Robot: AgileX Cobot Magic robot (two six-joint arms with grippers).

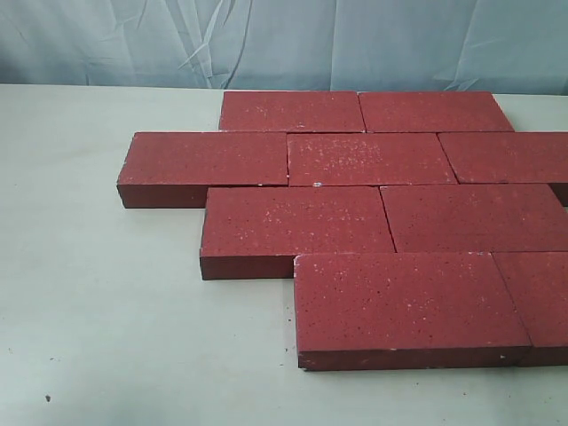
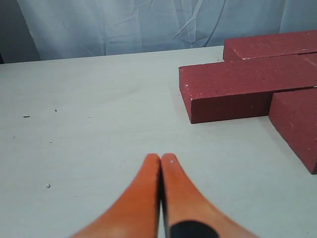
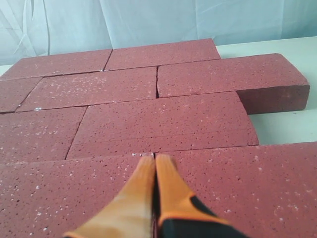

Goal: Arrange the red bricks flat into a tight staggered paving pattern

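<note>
Several dark-red bricks point(image 1: 373, 160) lie flat on the table in four staggered rows, edges close together; the nearest row holds a large brick point(image 1: 404, 302). Neither arm shows in the exterior view. In the left wrist view my left gripper point(image 2: 160, 157) is shut and empty over bare table, with the ends of three bricks point(image 2: 247, 87) off to one side. In the right wrist view my right gripper point(image 3: 155, 158) is shut and empty, hovering over the bricks point(image 3: 163, 121), its tips above a joint between two of them.
The pale table point(image 1: 98, 311) stretches bare to the left of and in front of the bricks. A light blue cloth backdrop point(image 1: 284, 40) hangs behind the table's far edge. The bricks run out of the exterior view on the right.
</note>
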